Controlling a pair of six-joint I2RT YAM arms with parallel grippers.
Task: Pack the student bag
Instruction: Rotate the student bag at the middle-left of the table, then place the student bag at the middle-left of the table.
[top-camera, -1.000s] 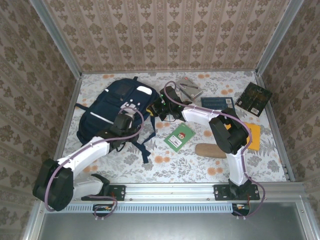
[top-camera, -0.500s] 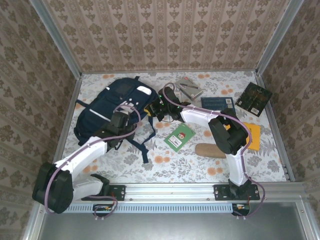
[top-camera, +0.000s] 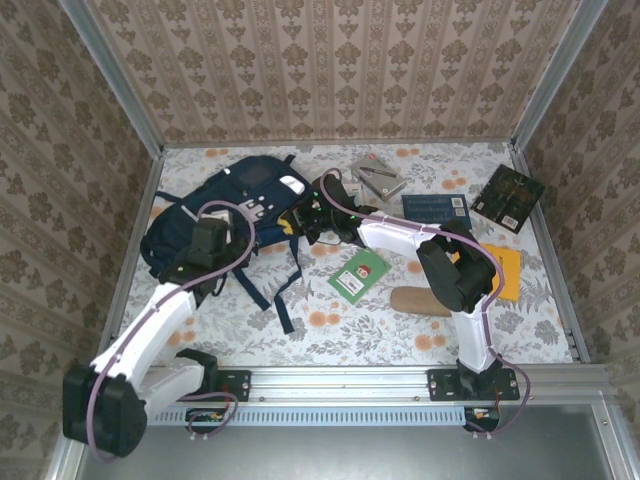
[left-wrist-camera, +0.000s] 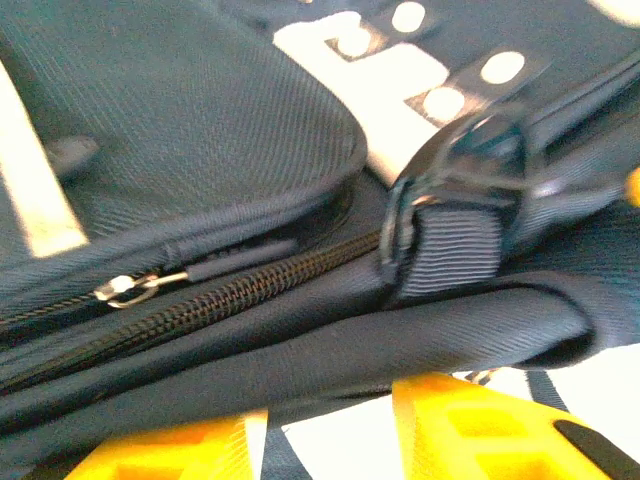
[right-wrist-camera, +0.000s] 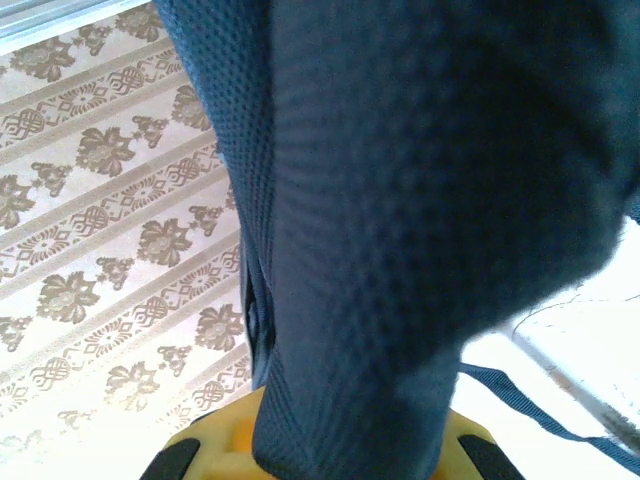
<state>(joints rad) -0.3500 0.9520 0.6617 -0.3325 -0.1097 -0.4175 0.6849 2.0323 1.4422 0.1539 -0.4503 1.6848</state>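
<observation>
Overhead view, read left to right. The left claw (top-camera: 208, 240) is part-open and empty at the near edge of the student bag (top-camera: 235, 195). The bag sits partly lifted on the far-left part of the floral desk (top-camera: 350, 335), with its dark straps spread toward the arms.

In the left wrist view, navy fabric passes over the yellow fingers (left-wrist-camera: 480, 430). A silver zip pull (left-wrist-camera: 128, 290), a dark buckle (left-wrist-camera: 450, 190) and a white patch (left-wrist-camera: 385, 75) with round holes are visible.

The right claw (top-camera: 298, 218) is clenched on a padded mesh strap (right-wrist-camera: 400, 200) at the bag's right side. In the right wrist view, the strap rises from between that claw's yellow fingers (right-wrist-camera: 205, 445).

To the right of the bag and apart from it lie:
- a green booklet (top-camera: 360, 272) with a red-and-white mark, its lettering too small to read
- a grey case (top-camera: 378, 175) near the back wall
- a tan pouch (top-camera: 420, 300)
- a blue book (top-camera: 435, 206) with a white label, unreadable
- an orange folder (top-camera: 508, 272), partly under the right arm
- a dark book (top-camera: 508, 197) at the far right, its cover print illegible
</observation>
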